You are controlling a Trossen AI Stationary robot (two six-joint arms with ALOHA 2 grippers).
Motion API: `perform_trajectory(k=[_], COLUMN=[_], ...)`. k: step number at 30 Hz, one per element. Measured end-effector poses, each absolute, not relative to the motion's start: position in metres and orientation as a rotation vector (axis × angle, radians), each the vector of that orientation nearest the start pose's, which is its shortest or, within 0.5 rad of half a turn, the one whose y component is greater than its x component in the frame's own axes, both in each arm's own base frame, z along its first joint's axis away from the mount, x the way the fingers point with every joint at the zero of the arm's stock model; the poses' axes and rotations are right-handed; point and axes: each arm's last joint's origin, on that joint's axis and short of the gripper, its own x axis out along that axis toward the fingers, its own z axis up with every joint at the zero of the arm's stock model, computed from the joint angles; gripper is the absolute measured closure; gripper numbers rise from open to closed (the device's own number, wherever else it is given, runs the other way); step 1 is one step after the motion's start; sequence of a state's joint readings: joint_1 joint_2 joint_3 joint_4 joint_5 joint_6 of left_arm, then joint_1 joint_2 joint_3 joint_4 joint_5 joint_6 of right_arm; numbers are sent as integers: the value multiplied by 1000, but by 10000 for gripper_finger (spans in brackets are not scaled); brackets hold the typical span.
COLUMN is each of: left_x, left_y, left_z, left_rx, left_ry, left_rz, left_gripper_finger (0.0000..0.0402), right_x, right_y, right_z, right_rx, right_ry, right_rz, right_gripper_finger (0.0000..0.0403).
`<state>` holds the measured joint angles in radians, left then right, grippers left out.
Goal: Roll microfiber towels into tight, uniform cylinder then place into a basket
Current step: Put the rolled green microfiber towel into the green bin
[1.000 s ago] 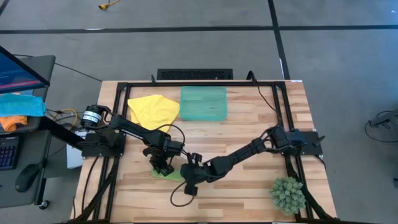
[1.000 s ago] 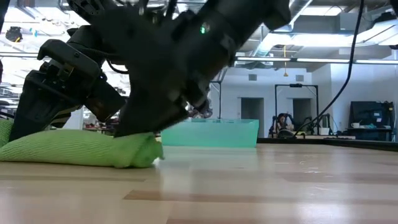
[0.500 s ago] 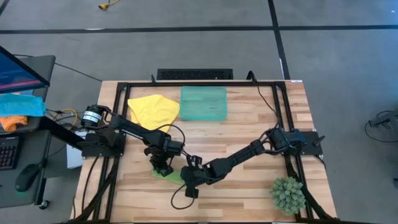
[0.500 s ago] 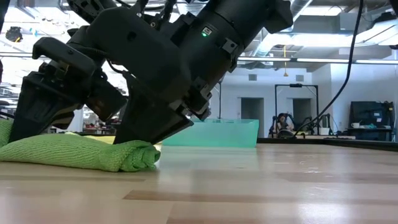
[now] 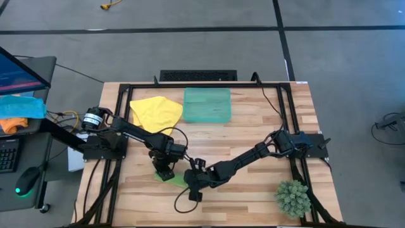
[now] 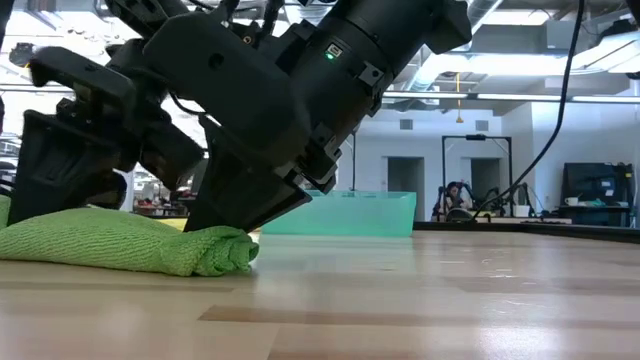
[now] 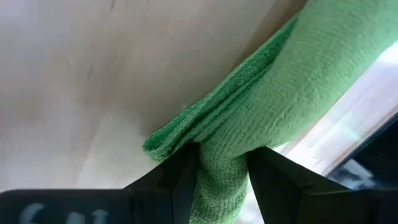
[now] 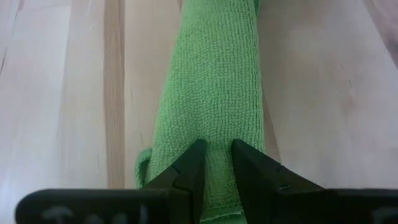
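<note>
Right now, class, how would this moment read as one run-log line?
left gripper: astride rolled green towel | right gripper: pinching towel's other end | yellow towel: flat beside basket | basket: empty

High view: the table (image 5: 253, 133) fills the middle of the frame. The basket (image 5: 207, 104) sits at upper centre, near the table's far edge; just left of it, touching its side, lies the yellow towel (image 5: 155, 112). The rolled towel (image 5: 172, 177) lies at lower centre-left, between my two grippers: my left gripper (image 5: 164, 171) on its left end, my right gripper (image 5: 192, 182) on its right end. A plant (image 5: 292, 197) stands at the table's lower right corner. Off the table, at the frame's left edge, a side stand holds cloths (image 5: 19, 111), with a keyboard (image 5: 7, 155) and mouse (image 5: 26, 182) below them.
</note>
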<state>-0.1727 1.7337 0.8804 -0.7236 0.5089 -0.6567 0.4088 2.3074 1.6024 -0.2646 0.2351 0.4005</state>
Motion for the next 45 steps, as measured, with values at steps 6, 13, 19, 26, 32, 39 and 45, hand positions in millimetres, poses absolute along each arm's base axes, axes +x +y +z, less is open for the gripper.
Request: perform_trajectory(k=[6,13,19,26,32,39,45], left_x=[253,232,207,189,187,187,185], left_y=[-63,-81,-100,-127,-157,-173,-176], left_z=[155,197,230,245,244,230,206], left_rx=[-634,-519,-408,-256,-221,-240,-244], left_ry=[1593,1428,1242,1015,936,981,1176], left_rz=[36,8,-16,5,-122,-105,-51], left_gripper_finger=[268,268,269,269,269,268,242], right_x=[440,439,438,438,438,438,438], right_y=[183,184,184,183,183,183,184], right_z=[106,106,106,106,105,105,105], right_rx=[51,51,47,47,47,47,55], right_ry=[939,941,952,955,955,955,955], right_rz=[-21,-21,-23,-24,-24,-24,-28], right_gripper_finger=[296,296,296,296,296,296,296])
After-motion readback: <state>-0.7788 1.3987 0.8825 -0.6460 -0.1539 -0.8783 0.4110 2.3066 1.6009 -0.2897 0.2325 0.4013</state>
